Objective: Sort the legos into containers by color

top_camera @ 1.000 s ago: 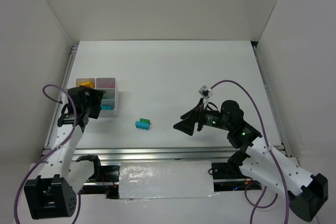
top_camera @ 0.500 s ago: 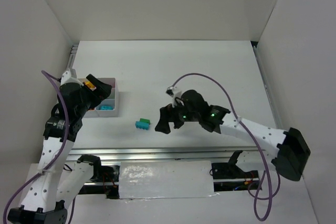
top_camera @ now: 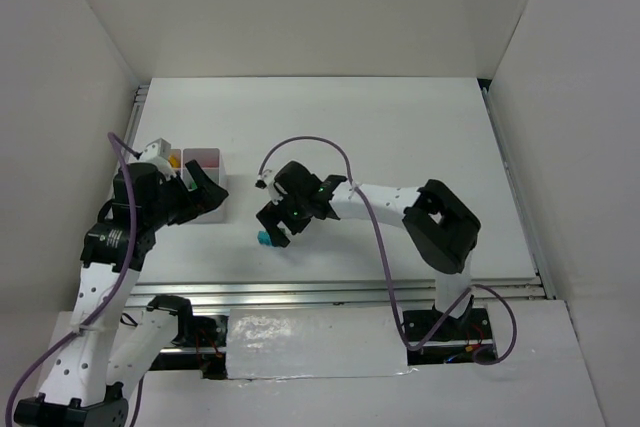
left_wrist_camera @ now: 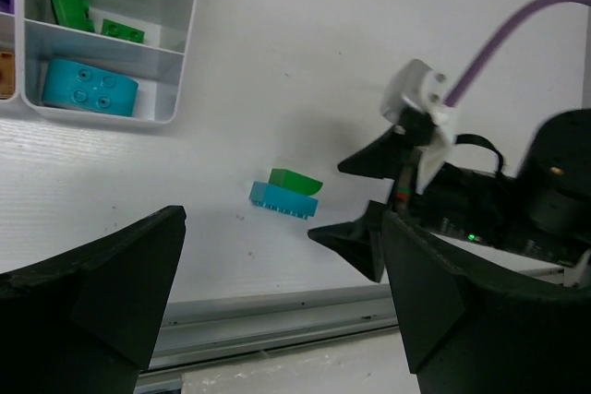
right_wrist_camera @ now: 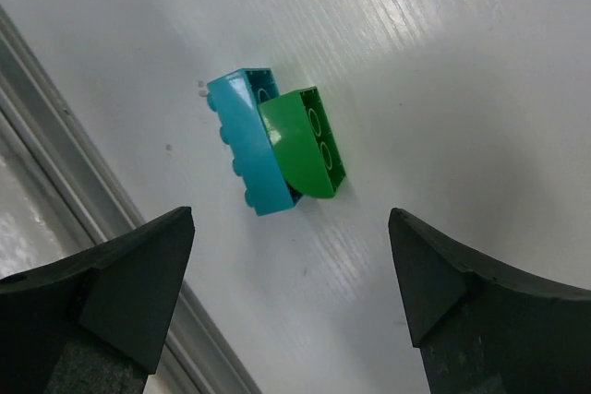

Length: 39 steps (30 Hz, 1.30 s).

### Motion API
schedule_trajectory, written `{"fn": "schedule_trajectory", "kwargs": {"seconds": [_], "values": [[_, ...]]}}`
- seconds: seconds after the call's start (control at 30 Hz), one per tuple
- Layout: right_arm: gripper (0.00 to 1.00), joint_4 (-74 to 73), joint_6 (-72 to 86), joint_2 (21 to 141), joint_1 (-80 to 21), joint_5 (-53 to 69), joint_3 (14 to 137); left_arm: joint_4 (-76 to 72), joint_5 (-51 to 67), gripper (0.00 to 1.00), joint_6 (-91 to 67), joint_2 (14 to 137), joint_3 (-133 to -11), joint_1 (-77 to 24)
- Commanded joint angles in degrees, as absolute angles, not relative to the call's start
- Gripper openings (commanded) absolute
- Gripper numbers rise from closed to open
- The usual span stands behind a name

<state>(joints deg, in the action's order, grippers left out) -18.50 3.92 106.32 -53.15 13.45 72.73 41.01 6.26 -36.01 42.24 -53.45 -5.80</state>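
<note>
From above, we see the white tray (top_camera: 214,169) near the left edge of the table (top_camera: 400,137), largely covered by the left gripper (top_camera: 205,195). Two far compartments show: one holds a yellow piece (top_camera: 170,160), the one beside it shows something purple-pink (top_camera: 203,158). The right gripper (top_camera: 275,230) hangs near the front edge, left of the middle, directly over a teal brick (top_camera: 264,238) that peeks out beneath it.

In the left wrist view, that arm's fingers (left_wrist_camera: 92,302) stand wide apart with nothing between them. On the tray's side facing the bricks, the nearest compartment holds a teal oval piece (left_wrist_camera: 90,87), the middle one two green pieces (left_wrist_camera: 69,4), and the farthest shows a pink strip at the picture's edge. The other column is cut off; we make out only slivers of purple and orange. The teal brick lies on the table apart from the tray, a green brick (left_wrist_camera: 295,180) against it.

In the right wrist view, the fingers (right_wrist_camera: 102,292) are spread wide on either side of the pair, touching neither. The green brick, rounded on one side, leans on the studded teal one, close to the metal rail (right_wrist_camera: 55,126) along the front edge
</note>
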Motion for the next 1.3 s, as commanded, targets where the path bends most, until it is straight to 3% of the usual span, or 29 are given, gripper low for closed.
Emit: {"fn": "schedule_trajectory", "kwargs": {"seconds": [0.0,0.2,0.5,0.73,0.87,1.07,1.27], "values": [[0.93,-21.54,0.88,109.50,-54.75,12.49,76.11,41.48,10.72,0.99,-34.71,41.22,-54.40,-5.45],[0.91,-17.05,0.79,113.01,-55.46,12.48,76.63,39.99,11.60,0.99,-37.44,38.85,-54.15,-5.36],[0.68,-13.45,3.43,115.75,-56.16,11.43,75.67,39.64,11.07,1.00,-37.79,38.32,-52.39,-5.36],[0.01,-11.43,8.15,111.21,-56.07,12.57,73.05,39.73,10.72,0.99,-37.71,37.97,-52.47,-5.27],[0.00,-6.87,14.31,102.09,-56.16,13.97,66.37,37.63,15.62,1.00,-36.22,37.27,-51.60,-5.27],[0.00,3.16,24.96,78.78,-58.34,8.72,51.61,27.52,35.40,0.99,-37.26,37.70,-47.82,-5.36],[0.00,3.08,25.14,66.63,-63.45,-0.96,49.40,5.82,47.63,0.94,-52.00,36.83,-38.24,-7.64]]}}
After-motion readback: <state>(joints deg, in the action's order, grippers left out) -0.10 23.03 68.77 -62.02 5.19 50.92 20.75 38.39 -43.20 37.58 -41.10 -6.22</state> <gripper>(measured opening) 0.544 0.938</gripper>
